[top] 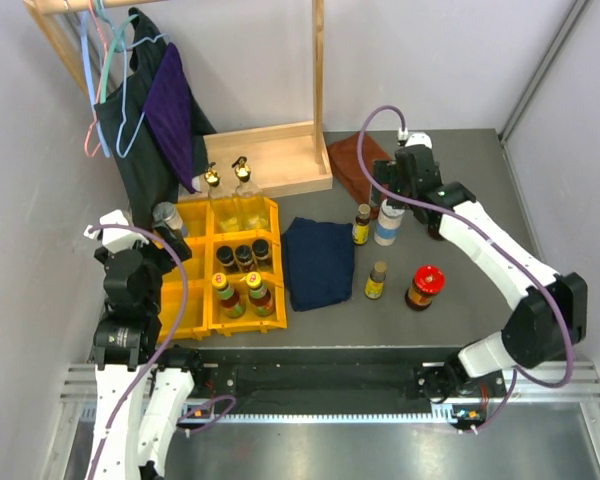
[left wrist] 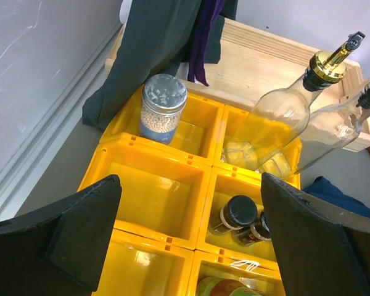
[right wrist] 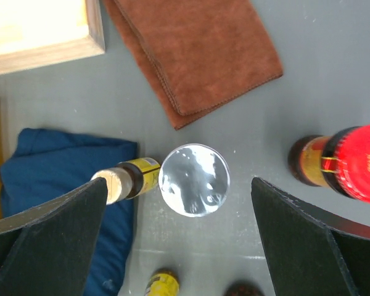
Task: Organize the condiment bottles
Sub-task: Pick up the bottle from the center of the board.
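Yellow bins [top: 192, 318] hold two clear gold-topped bottles [top: 242, 190], three dark black-capped jars [top: 244, 256], two yellow-capped sauce bottles [top: 256, 292] and a silver-lidded jar [top: 166, 216]. My left gripper [top: 172, 243] hovers open over an empty compartment [left wrist: 154, 197], with the silver-lidded jar [left wrist: 162, 110] beyond it. My right gripper [top: 392, 190] is open above a white-lidded jar [top: 388, 224]; its lid [right wrist: 194, 180] lies between the jaws, apart from both. A yellow-labelled bottle [right wrist: 126, 180], a small yellow-capped bottle [top: 377, 280] and a red-lidded jar [top: 425, 287] stand loose.
A blue cloth [top: 320, 262] lies between the bins and the loose bottles. A brown cloth [right wrist: 197, 55] and a wooden tray [top: 275, 155] lie behind. A red-capped bottle [right wrist: 356, 163] stands right of my right gripper. Clothes hang on a rack [top: 150, 90] at the back left.
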### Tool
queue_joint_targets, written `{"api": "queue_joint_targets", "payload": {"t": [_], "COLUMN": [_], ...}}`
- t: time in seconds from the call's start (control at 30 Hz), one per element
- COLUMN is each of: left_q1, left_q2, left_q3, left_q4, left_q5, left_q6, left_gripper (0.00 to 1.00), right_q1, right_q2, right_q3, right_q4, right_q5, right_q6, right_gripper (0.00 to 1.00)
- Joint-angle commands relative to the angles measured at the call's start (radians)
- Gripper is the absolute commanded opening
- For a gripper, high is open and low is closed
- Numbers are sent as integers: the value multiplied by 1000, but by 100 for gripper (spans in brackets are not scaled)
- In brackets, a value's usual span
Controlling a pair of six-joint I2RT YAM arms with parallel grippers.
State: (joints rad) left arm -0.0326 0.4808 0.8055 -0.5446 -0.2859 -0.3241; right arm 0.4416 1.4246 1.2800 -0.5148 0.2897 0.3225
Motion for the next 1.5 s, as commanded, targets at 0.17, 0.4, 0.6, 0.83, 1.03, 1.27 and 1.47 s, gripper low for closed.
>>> {"api": "queue_joint_targets", "payload": {"t": [0.17, 0.4, 0.6, 0.83, 1.03, 1.27, 1.47], "left_q1": [5, 5, 3, 2, 2, 2, 2], "left_q2": [-44, -117, -120, -133, -134, -130, -111], "left_q3": [-29, -39, -51, -83, -91, -72, -62], "left_q4": [11, -18, -6, -3, 12, -9, -11], "left_q5": [-13, -62, -64, -64, -52, -42, -19], "left_q6": [-66, -85, -81, -89, -109, -118, -167], "left_gripper": [99, 99, 99, 99, 99, 99, 99], "right_q1": [-12, -29, -32, -32, -32, -32, -32], "right_q2": [74, 131, 152, 140, 99, 5, -122], "right_q3": [9, -19, -41, -57, -42, 4, 84], "right_q4": [48, 38, 28, 33, 6, -24, -88], "right_q5": [22, -7, 0, 3, 65, 83, 82], "right_q6": [24, 53, 84, 98, 95, 98, 89], "right_gripper": [98, 90, 86, 59, 18, 0, 0]}}
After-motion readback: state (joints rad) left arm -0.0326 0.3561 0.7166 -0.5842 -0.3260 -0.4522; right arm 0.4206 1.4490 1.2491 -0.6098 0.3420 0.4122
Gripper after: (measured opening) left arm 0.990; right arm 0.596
